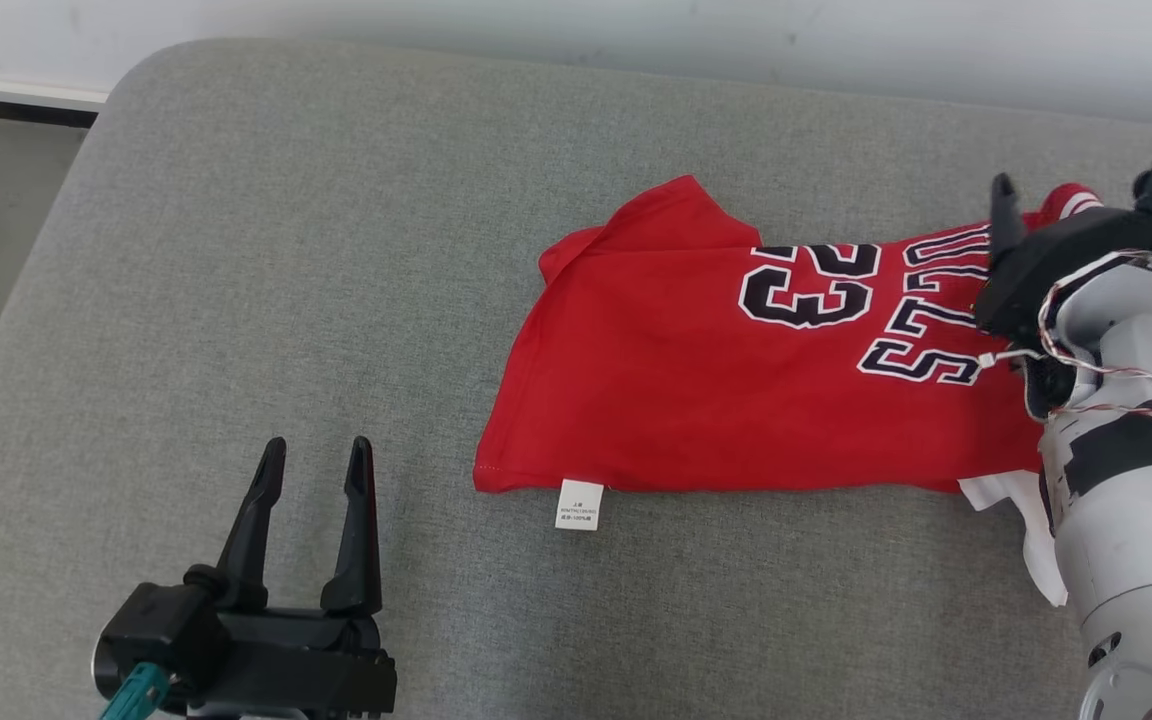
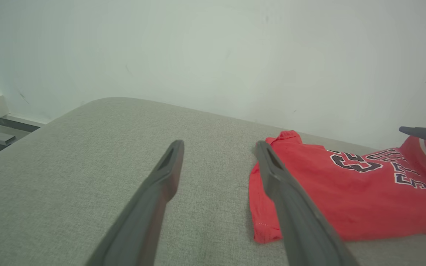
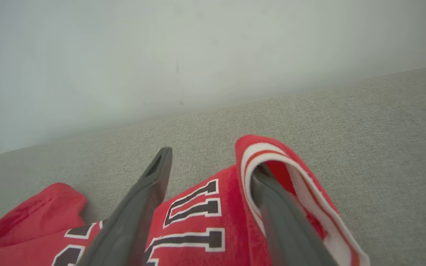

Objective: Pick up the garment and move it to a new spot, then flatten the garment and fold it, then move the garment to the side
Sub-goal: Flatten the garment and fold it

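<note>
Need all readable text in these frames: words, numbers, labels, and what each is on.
"23": black with white edging, on the red jersey.
"ULLS": same lettering, next to the number; the start of the word is hidden.
Tag, white, at the jersey's hem: printed lines too small to read.
No other text seen.

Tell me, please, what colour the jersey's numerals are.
Black numerals, outlined white, on a red jersey; clearest in head view.
</note>
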Available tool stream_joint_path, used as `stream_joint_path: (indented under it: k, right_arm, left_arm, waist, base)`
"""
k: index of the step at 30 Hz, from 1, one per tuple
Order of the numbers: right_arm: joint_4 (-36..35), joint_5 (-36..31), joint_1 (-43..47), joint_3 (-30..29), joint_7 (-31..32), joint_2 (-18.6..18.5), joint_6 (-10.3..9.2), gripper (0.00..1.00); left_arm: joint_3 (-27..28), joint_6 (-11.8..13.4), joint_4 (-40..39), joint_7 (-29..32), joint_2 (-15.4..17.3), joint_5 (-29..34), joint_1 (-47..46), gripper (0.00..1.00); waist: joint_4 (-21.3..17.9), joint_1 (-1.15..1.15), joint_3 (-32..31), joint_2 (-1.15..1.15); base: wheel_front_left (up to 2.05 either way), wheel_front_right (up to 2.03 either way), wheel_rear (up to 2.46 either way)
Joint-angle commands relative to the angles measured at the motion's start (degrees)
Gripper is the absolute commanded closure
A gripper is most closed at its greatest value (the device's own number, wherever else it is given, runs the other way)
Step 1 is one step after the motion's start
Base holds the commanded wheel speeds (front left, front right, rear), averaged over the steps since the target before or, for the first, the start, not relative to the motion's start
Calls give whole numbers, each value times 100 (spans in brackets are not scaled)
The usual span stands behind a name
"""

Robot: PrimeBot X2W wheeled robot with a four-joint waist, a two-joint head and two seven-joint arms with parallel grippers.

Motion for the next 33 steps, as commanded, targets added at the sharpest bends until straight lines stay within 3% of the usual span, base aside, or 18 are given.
stream_joint_path:
  k: [1,8,14,21,28,33]
  right_arm:
    - [14,-42,34,56,-9,-76,-15,0]
    - [242,186,358,354,160,-201,-15,0]
    - [-84,673,939,767,99,-123,-15,0]
    - [-1454,1414,2208,1118,95,-103,-15,0]
    - [-3322,1020,3903,1412,-2,-11,-15,0]
    - [-3803,823,4595,1544,119,188,-15,0]
  left_arm:
    - [20,8,12,-1,-1,4,41,0]
    - [232,-2,89,-1,-2,99,281,0]
    - [340,-31,116,-1,0,116,467,0]
    - [449,5,131,-1,-1,128,587,0]
    - [515,-28,143,-1,-1,135,635,0]
    - [556,-32,106,-1,0,145,595,0]
  waist:
    - [-49,-1,-69,-1]
    - [-397,-1,-410,-1]
    - [-705,-1,-668,-1]
    - [-949,-1,-803,-1]
    - [-1015,-1,-818,-1]
    - [-1024,-1,-741,-1]
  base:
    - [0,0,0]
    - [0,0,0]
    - [0,0,0]
    - [0,0,0]
    - [0,0,0]
    - [0,0,0]
